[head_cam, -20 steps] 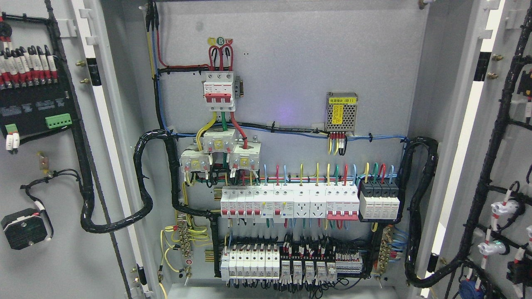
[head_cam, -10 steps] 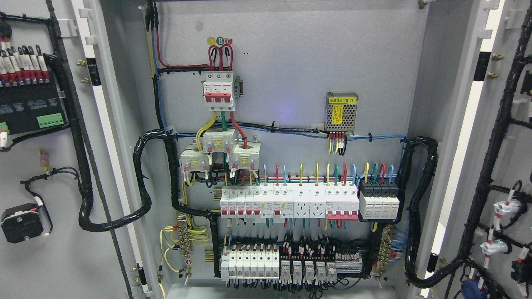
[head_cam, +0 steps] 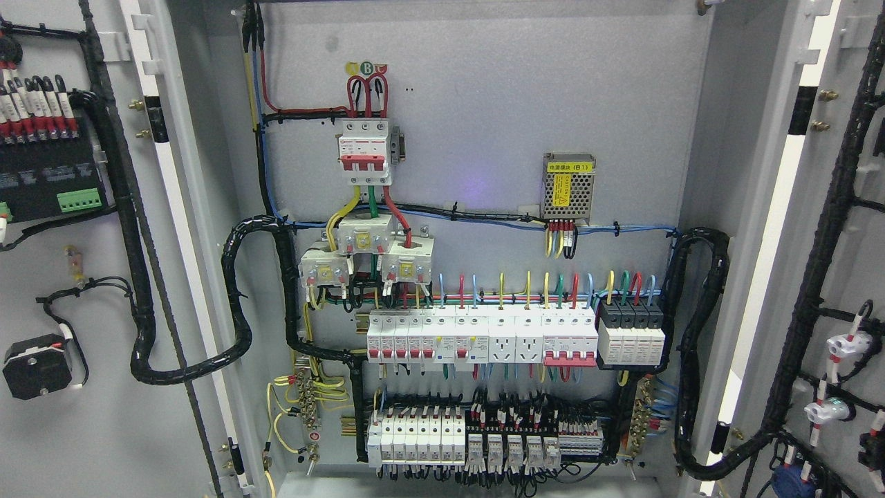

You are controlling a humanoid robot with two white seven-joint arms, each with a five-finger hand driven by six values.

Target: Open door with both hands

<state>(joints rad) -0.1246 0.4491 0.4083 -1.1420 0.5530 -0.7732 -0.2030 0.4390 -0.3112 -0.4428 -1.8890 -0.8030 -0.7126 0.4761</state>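
Left door (head_cam: 76,429) and right door (head_cam: 847,277) both swung wide, cabinet backplate (head_cam: 484,104) exposed (breakers, wiring); no hands visible, state undeterminable.

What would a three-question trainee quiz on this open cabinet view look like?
1. True or false: both grey metal cabinet doors, left and right, stand open.
2. Which sits higher on the back panel: A, the white three-pole breaker with red handles, or B, the perforated metal power supply with the yellow label?
3. Fill in: robot hands visible: ____.

Key: 1 true; 2 A; 3 none.
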